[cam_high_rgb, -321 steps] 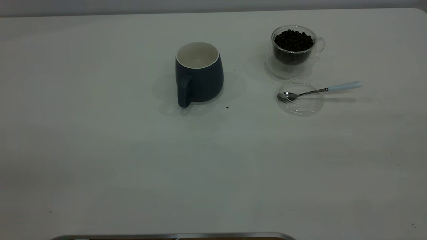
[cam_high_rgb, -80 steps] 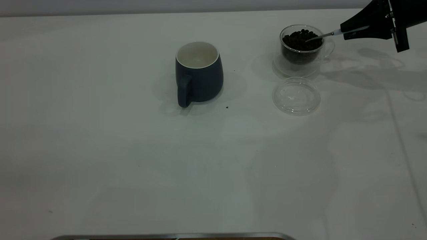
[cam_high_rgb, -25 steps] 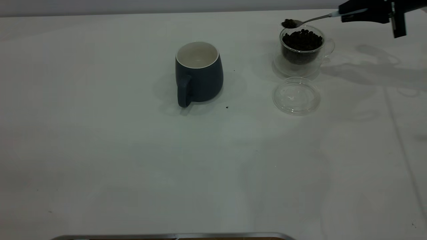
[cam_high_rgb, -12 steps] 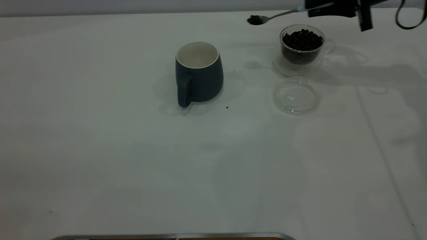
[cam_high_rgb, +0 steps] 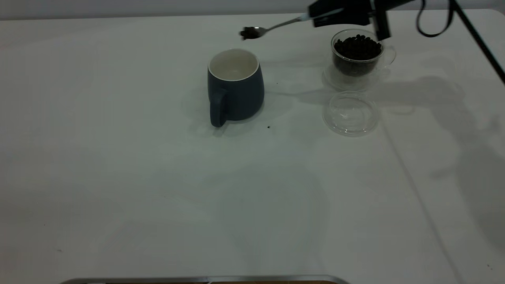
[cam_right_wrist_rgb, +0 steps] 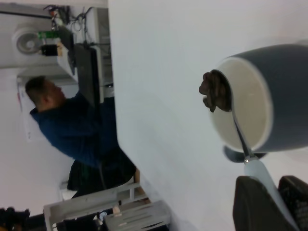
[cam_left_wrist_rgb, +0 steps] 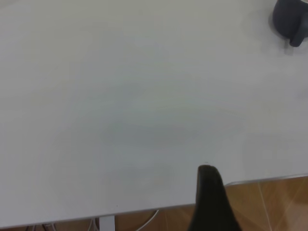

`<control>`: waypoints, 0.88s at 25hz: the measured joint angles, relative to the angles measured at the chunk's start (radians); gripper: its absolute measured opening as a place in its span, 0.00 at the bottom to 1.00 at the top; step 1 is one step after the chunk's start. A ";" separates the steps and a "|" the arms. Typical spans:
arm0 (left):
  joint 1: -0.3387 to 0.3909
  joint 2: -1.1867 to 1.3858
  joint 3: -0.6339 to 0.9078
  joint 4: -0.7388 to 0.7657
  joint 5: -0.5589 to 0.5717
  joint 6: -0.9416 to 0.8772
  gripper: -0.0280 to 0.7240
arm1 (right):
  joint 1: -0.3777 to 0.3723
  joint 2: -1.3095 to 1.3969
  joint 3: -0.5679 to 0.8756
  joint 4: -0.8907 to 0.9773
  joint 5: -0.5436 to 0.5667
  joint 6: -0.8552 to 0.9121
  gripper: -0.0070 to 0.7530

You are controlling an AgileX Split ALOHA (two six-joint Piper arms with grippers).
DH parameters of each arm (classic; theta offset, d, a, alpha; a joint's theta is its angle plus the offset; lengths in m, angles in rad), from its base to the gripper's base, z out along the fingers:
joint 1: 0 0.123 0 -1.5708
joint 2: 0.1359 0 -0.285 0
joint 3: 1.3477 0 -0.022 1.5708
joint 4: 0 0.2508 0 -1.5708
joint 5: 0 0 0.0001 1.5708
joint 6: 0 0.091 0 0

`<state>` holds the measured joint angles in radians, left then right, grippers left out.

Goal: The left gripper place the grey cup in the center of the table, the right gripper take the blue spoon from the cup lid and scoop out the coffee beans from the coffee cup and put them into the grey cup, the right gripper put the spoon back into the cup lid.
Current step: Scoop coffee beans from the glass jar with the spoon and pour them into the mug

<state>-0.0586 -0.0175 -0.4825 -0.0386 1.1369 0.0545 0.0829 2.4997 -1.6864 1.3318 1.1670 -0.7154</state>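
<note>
The grey cup [cam_high_rgb: 235, 85] stands upright mid-table, handle toward the camera, white inside bare. My right gripper [cam_high_rgb: 317, 16] is shut on the pale handle of the blue spoon [cam_high_rgb: 276, 25]. The spoon's bowl carries a heap of coffee beans [cam_high_rgb: 248, 33] in the air just behind the cup's rim. In the right wrist view the loaded spoon [cam_right_wrist_rgb: 215, 90] hangs at the edge of the grey cup's [cam_right_wrist_rgb: 284, 62] mouth, held by the gripper [cam_right_wrist_rgb: 274, 202]. The coffee cup [cam_high_rgb: 357, 55], full of beans, stands to the right. The cup lid [cam_high_rgb: 350, 113] lies bare in front of it. My left gripper [cam_left_wrist_rgb: 208, 174] is parked by the table edge.
The white table [cam_high_rgb: 158, 189] stretches wide in front. A black cable [cam_high_rgb: 477, 39] trails from the right arm. A few dark specks [cam_high_rgb: 268, 127] lie near the grey cup. A person in blue [cam_right_wrist_rgb: 72, 130] sits beyond the left table edge.
My right gripper lifted the spoon out of the coffee cup with beans on it and carried it left, from above the glass cup to the grey cup's rim.
</note>
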 joint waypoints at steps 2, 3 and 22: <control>0.000 0.000 0.000 0.000 0.000 0.000 0.79 | 0.025 0.000 0.000 0.012 -0.001 -0.012 0.14; 0.000 0.000 0.000 0.000 0.000 0.000 0.79 | 0.037 0.000 0.000 0.015 -0.001 -0.019 0.14; 0.000 0.000 0.000 0.000 0.000 -0.001 0.79 | 0.058 0.028 0.000 0.009 -0.040 -0.294 0.14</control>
<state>-0.0586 -0.0175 -0.4825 -0.0386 1.1369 0.0537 0.1404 2.5278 -1.6864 1.3413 1.1270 -1.0090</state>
